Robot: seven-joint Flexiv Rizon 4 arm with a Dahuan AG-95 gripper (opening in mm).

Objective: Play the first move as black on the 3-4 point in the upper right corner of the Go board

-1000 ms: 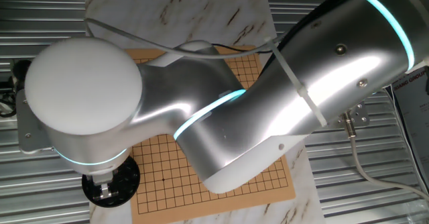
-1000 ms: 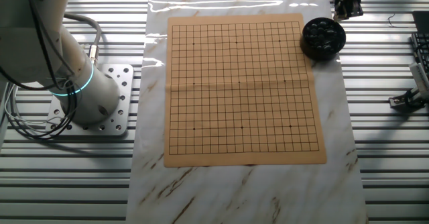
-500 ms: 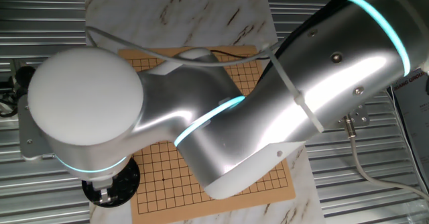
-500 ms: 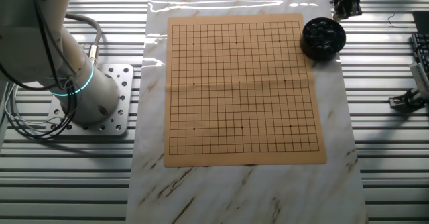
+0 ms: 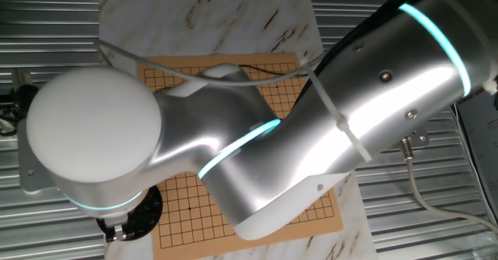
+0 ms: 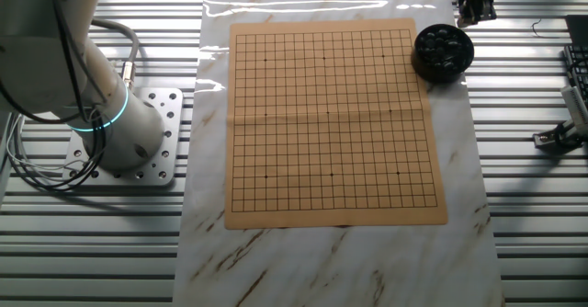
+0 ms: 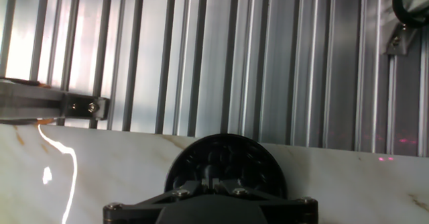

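Note:
The Go board [image 6: 331, 123] lies flat on a marble slab, and no stone shows on its grid. Just off its far right corner stands the round black bowl [image 6: 443, 51] with several glossy black stones [image 6: 439, 42] in it. My gripper [image 6: 476, 2] hangs above and slightly behind the bowl, cut off by the top edge. In the hand view the bowl [image 7: 268, 165] fills the lower middle, and my gripper [image 7: 216, 179] shows dark against it with its fingers together. In one fixed view the arm hides most of the board [image 5: 187, 202]; the bowl [image 5: 148, 209] peeks out at the lower left.
The marble slab [image 6: 322, 261] rests on a ribbed metal table [image 6: 533, 233]. The arm's base [image 6: 129, 132] is bolted left of the board. A metal clamp [image 6: 560, 134] and a keyboard edge [image 6: 577, 68] sit at the far right.
The arm's elbow and wrist have shifted a little down and left in one fixed view. The gripper stays over the bowl; board and bowl have not moved.

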